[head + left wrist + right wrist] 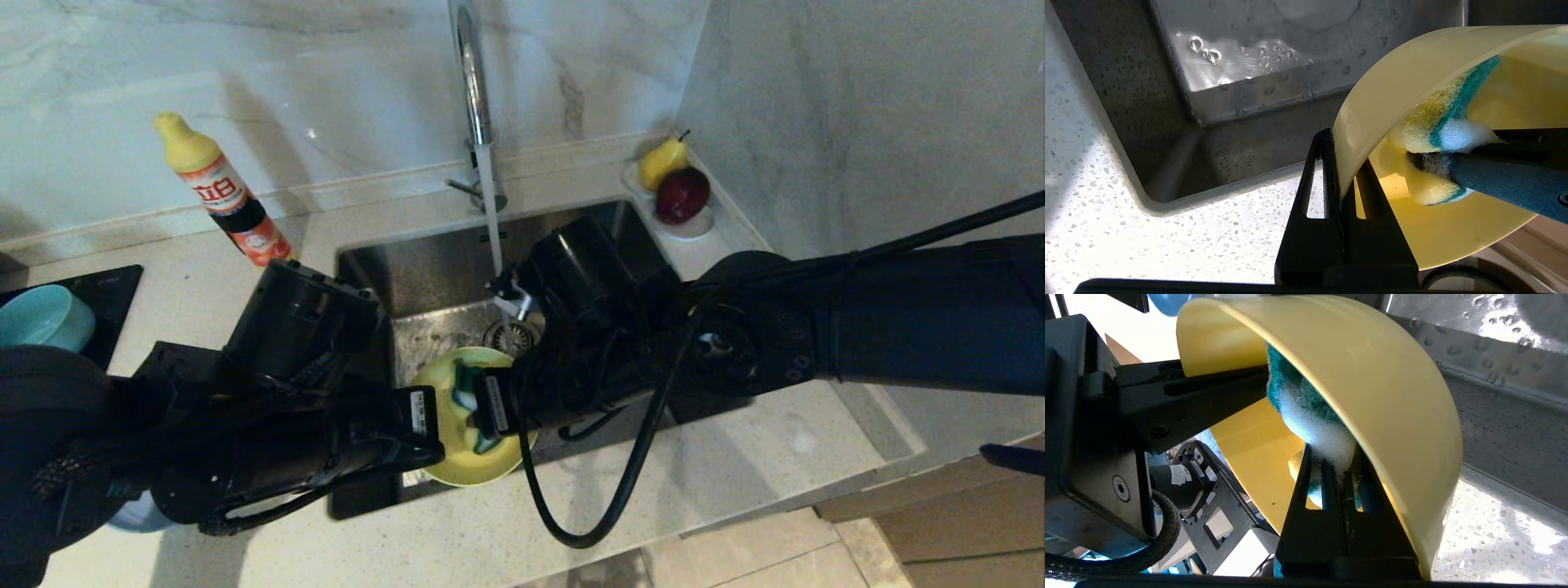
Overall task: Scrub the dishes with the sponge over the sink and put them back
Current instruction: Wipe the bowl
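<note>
Sponge [1306,412], foamy, presses smooth rounded yellow bowl [469,457]; steel sink [441,269] below.

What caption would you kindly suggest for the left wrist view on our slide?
Left hand pinches the yellow bowl's rim over the sink while the right hand scrubs inside with the soapy sponge.

We see a smooth, glossy yellow plastic bowl [1412,81], a rough green-and-yellow foam sponge [1437,118] lathered white, a wet brushed-steel sink [441,269], and a speckled polished stone counter [735,457].
</note>
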